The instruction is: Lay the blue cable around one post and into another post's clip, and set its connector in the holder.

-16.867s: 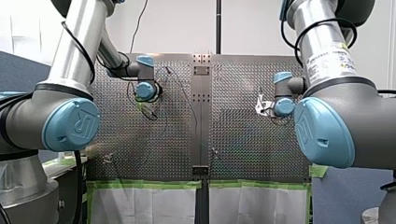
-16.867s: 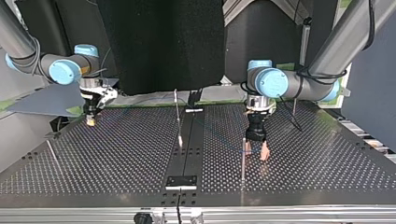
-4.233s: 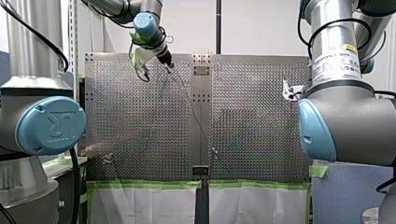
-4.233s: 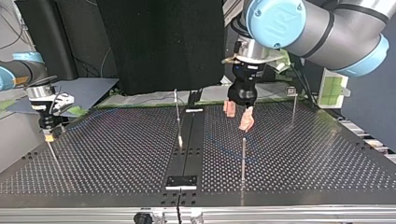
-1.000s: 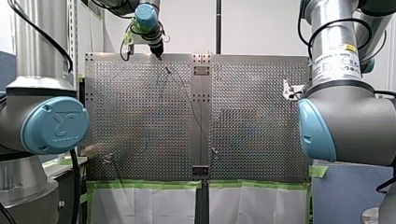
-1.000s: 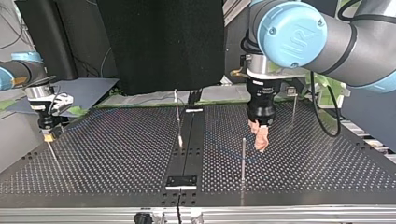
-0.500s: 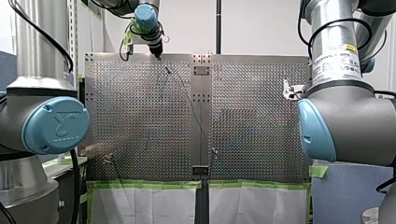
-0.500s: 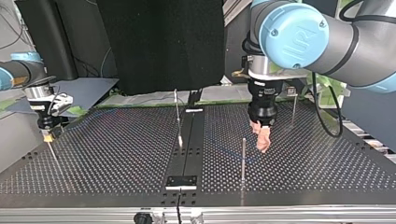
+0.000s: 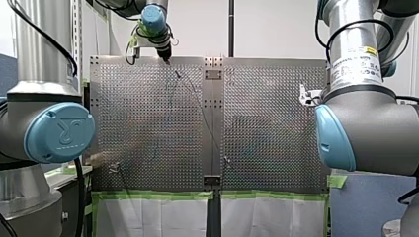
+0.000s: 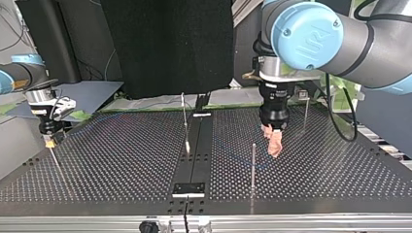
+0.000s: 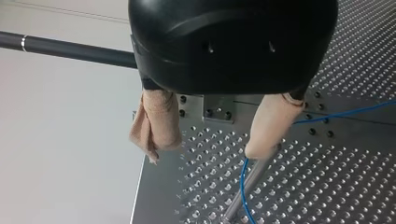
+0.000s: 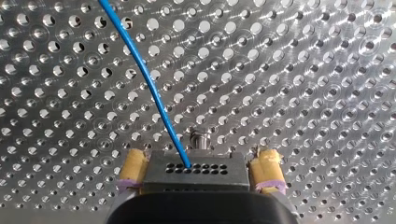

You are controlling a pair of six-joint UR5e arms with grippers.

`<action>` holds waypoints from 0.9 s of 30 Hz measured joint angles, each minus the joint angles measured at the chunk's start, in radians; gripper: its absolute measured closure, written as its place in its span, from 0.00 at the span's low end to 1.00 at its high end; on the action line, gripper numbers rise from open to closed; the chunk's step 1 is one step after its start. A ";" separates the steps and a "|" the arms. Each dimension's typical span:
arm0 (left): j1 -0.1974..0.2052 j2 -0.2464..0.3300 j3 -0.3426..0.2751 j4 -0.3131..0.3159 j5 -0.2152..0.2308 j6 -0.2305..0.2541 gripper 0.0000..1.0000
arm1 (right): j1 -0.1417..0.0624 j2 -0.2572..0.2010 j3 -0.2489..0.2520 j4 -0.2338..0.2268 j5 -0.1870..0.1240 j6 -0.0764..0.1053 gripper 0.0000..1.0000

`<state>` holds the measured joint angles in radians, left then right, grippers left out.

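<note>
Routing looks only partly done. In the left wrist view my left gripper (image 11: 208,151) has its jaws spread with nothing between them. One beige pad (image 11: 273,126) sits right at the top of a metal post (image 11: 234,205). The blue cable (image 11: 242,186) runs down just beside that post and then trails off across the perforated table (image 10: 121,160). I cannot tell from these views whether it truly goes around the post or only lies against it.

In the right wrist view my right gripper (image 12: 199,156) has its jaws pinching the black connector (image 12: 194,170) between yellow pads. The cable leaves the connector and runs ahead over the table. The connector is therefore in the gripper and not yet in any holder.

In the top view a further post (image 10: 305,114) stands beyond my left gripper, with a small head that may be the clip. No cable can be made out there.

My judgement is that the wrap is the step in hand. Clipping the cable and seating the connector are both left to do.
</note>
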<state>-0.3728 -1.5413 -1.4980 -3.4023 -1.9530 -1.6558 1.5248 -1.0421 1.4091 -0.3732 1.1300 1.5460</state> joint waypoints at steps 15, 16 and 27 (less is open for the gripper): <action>-0.017 0.089 -0.116 0.114 0.100 -0.065 0.00 | 0.002 0.000 0.000 0.004 -0.001 -0.003 0.00; -0.018 0.089 -0.125 0.124 0.110 -0.075 0.00 | 0.002 0.000 0.000 0.003 -0.001 -0.003 0.00; -0.051 0.024 -0.211 0.210 0.195 -0.063 0.00 | 0.004 0.000 0.001 0.003 -0.001 -0.003 0.00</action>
<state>-0.4240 -1.5173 -1.7089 -3.1926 -1.7580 -1.7188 1.5287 -1.0422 1.4098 -0.3698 1.1292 1.5426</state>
